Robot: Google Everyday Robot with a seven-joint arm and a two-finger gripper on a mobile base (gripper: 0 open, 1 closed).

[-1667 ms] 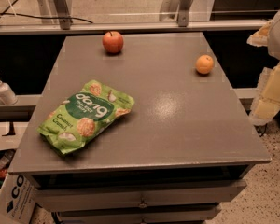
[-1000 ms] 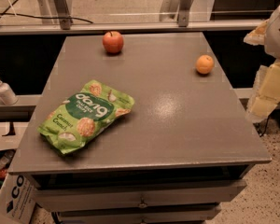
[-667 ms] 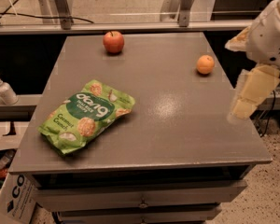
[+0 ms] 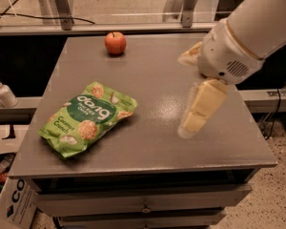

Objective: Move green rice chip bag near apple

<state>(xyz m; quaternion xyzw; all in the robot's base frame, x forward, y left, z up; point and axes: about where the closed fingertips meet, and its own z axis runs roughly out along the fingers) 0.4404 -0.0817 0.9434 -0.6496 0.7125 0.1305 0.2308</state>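
The table (image 4: 148,142) carries 1 green rice chip bag (image 4: 88,118) and 1 apple (image 4: 115,43). The bag lies flat on the table's front-left part, printed side up and turned at an angle. Its lower corner sits near the table's front edge and its left end near the left edge, all of it on the top. The apple stands upright close to the table's back edge, left of the middle, well apart from the bag. Bare grey table top lies between the 2.

1 pincer (image 4: 199,109) hangs over the right half of the table, pointing down at the top, on a white arm (image 4: 248,37) that reaches in from past the table's back-right corner. It is wide open. It holds nothing and is well apart from the bag, with bare top between them.

Left of the table, 1 pump bottle (image 4: 4,92) stands on a ledge.
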